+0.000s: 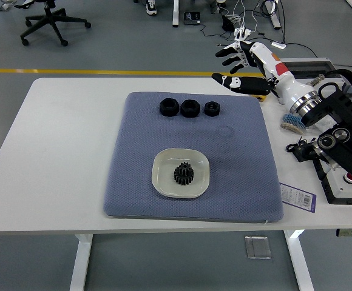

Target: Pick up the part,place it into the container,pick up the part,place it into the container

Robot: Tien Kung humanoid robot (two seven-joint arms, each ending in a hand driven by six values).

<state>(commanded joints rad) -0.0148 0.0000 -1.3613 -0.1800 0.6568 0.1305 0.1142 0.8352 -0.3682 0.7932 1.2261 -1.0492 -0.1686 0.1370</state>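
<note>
A black gear part lies in the shallow white dish at the middle of the blue-grey mat. Three black nut-like parts stand in a row at the mat's far edge: one on the left, one in the middle, a smaller one on the right. My right hand is raised high over the table's far right corner, fingers spread, holding nothing. It is well away from the parts. My left arm does not show.
A grey plastic box, bags of small parts and cables crowd the table's right side under my right arm. A label card lies by the mat's right front corner. An office chair stands on the floor behind.
</note>
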